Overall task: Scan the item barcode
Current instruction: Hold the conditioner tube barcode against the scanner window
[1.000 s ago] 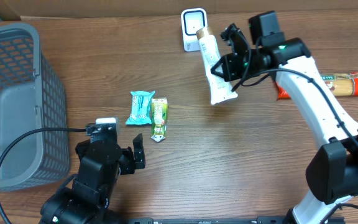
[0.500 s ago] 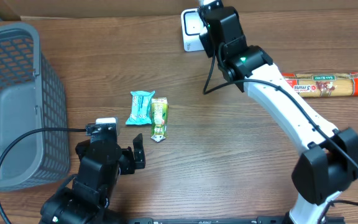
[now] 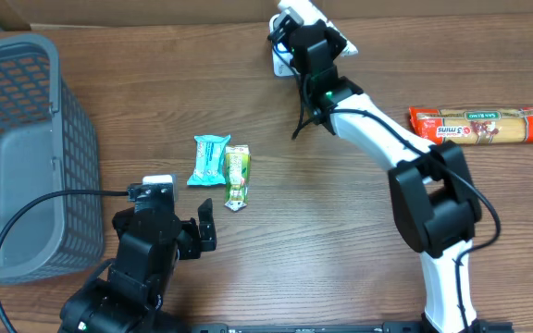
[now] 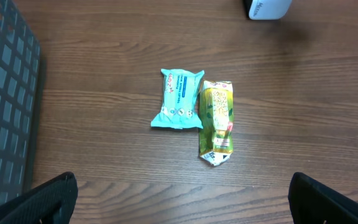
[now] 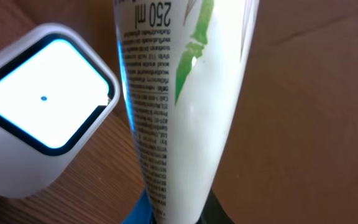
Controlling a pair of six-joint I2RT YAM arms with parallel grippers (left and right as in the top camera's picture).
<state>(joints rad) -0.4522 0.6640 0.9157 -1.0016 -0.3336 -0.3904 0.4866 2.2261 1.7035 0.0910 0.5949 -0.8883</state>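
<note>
My right gripper (image 5: 179, 214) is shut on a white tube (image 5: 185, 112) printed with small text and a green leaf. It holds the tube right beside the white scanner (image 5: 42, 112), whose window glows bright. In the overhead view the right gripper (image 3: 311, 35) is at the table's back edge, over the scanner (image 3: 279, 63), with the tube's end (image 3: 340, 42) sticking out to the right. The barcode itself is not visible. My left gripper (image 3: 202, 231) rests open near the front left, its fingertips (image 4: 55, 199) wide apart above bare wood.
A teal packet (image 3: 210, 159) and a green packet (image 3: 237, 176) lie side by side in the middle left. A red pasta package (image 3: 479, 125) lies at the right. A grey mesh basket (image 3: 17, 157) stands at the far left.
My right arm swung the tube from right of the scanner back and left until it sits against the scanner. The pasta package is now fully uncovered. The left arm stayed still.
</note>
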